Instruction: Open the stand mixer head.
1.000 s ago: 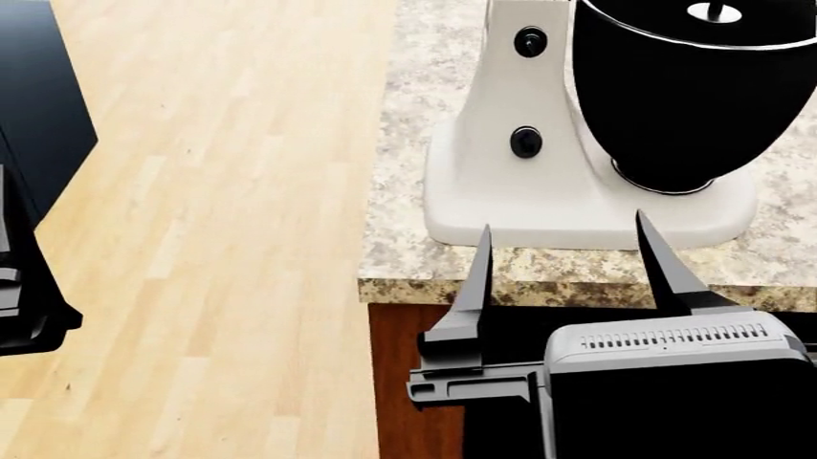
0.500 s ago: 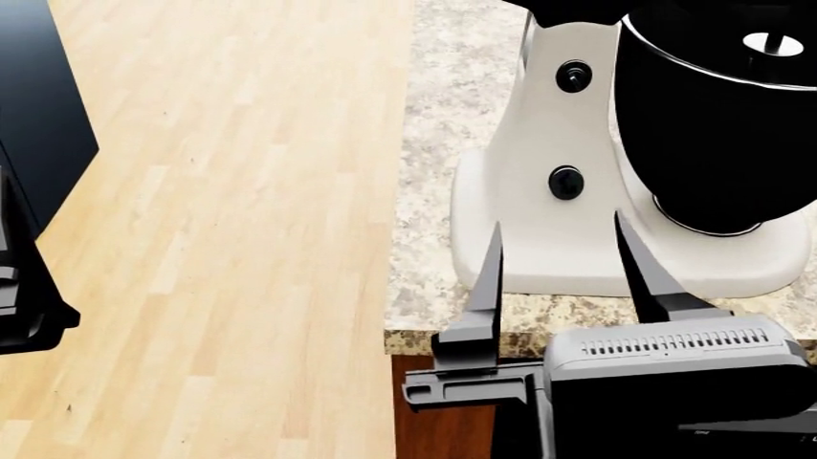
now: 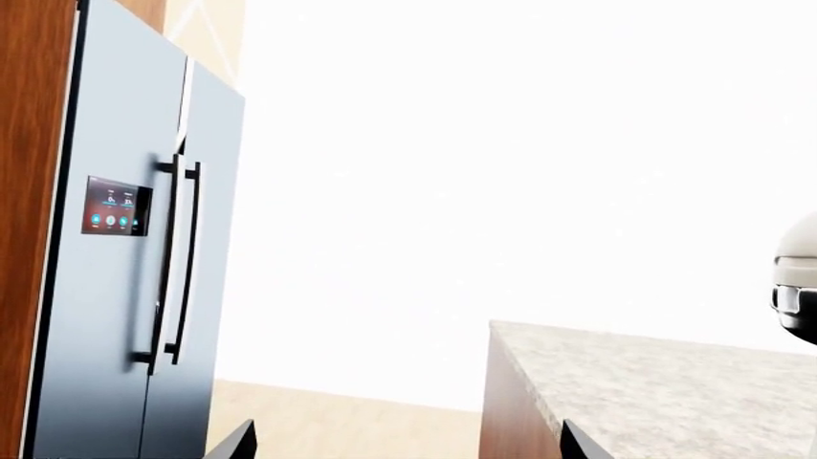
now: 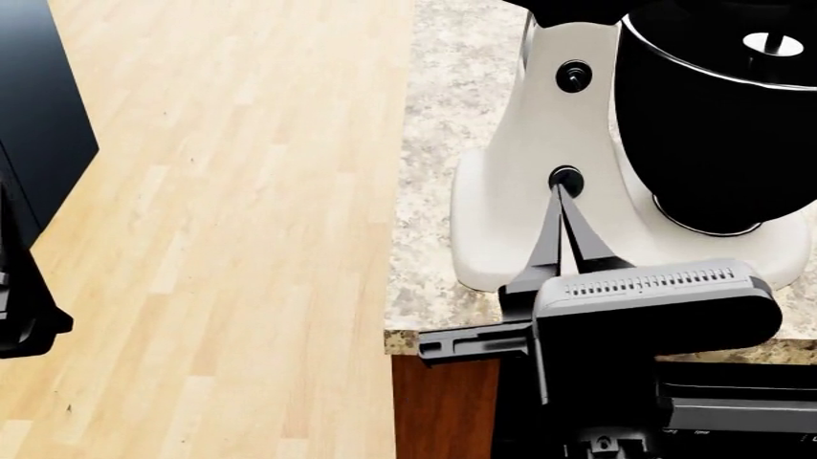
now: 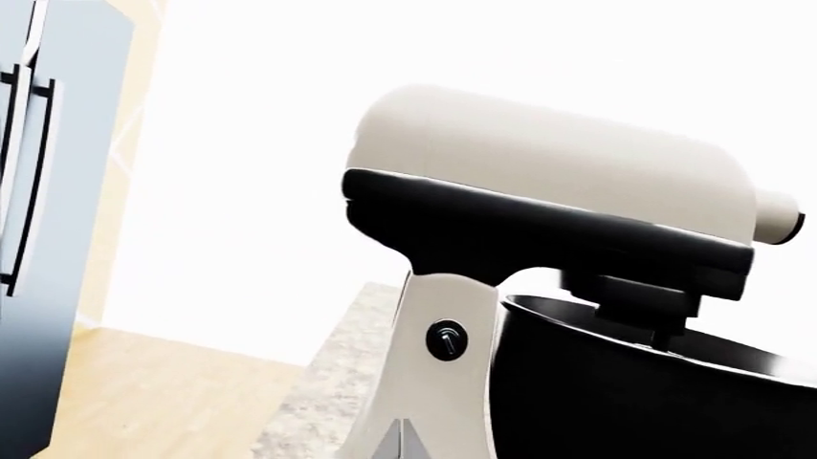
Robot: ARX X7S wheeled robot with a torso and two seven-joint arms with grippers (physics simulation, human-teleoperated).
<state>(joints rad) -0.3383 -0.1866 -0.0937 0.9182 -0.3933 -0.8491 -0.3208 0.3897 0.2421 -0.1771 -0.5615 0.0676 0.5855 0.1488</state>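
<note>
The stand mixer stands on the speckled counter [image 4: 441,143]. Its off-white column [image 4: 542,134] has two round black knobs [image 4: 573,76]. The mixer head [image 5: 549,182] is down over the black bowl [image 5: 638,382]; in the right wrist view it is off-white on top with a glossy black underside. In the head view only its black edge [image 4: 575,10] shows. My right gripper [image 4: 560,196] is shut and empty, fingertips together at the lower knob [image 4: 565,178]. It also shows in the right wrist view [image 5: 406,435]. My left gripper [image 3: 408,445] is open, off the counter's side.
The silver-rimmed black bowl [image 4: 715,115] fills the right of the counter. A wood floor [image 4: 230,191] lies to the left, with a dark cabinet [image 4: 38,96] beyond. A steel fridge [image 3: 128,287] stands ahead of the left gripper. The counter's front edge [image 4: 447,339] lies under the right wrist.
My right gripper's fingers have closed from wide apart to touching, and it has moved forward to the column's lower knob. The head view shifted earlier, then held still.
</note>
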